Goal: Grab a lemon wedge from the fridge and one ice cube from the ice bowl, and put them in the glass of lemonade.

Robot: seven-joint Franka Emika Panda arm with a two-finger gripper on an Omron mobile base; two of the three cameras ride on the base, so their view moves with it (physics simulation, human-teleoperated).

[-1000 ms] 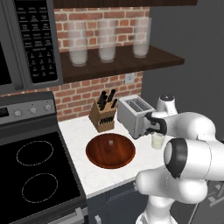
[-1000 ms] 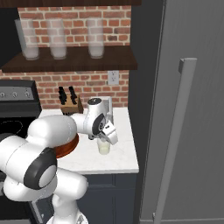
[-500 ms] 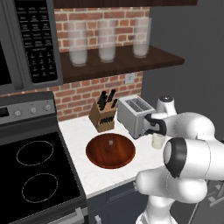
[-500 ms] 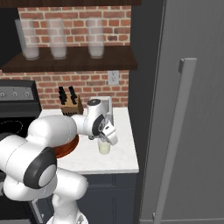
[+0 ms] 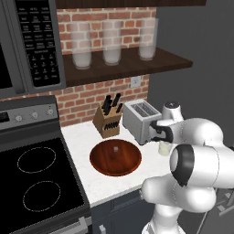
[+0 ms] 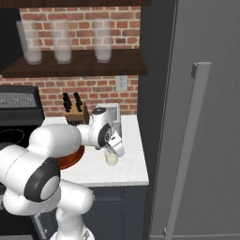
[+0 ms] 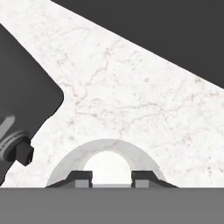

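Observation:
The glass of lemonade (image 5: pixel 163 147) (image 6: pixel 111 158) stands on the white counter to the right of the ice bowl (image 5: pixel 105 161) (image 6: pixel 71 160). One small pale ice cube (image 5: pixel 116 148) lies in the bowl. My gripper (image 6: pixel 115 149) (image 7: pixel 111 180) points down right above the glass, whose rim (image 7: pixel 107 146) arcs around the fingertips (image 7: pixel 82 179). The tips stand a narrow gap apart over pale liquid, and I cannot tell whether anything sits between them. The fridge (image 6: pixel 211 93) at the right is closed. The lemon wedge is out of view.
A grey toaster (image 5: pixel 139 121) (image 7: pixel 26 105) stands just behind the glass, with a knife block (image 5: pixel 108 119) to its left. The black stove (image 5: pixel 32 178) lies left of the bowl. Three tall frosted glasses (image 5: pixel 112 43) stand on the shelf above. The counter's edge runs close to the fridge.

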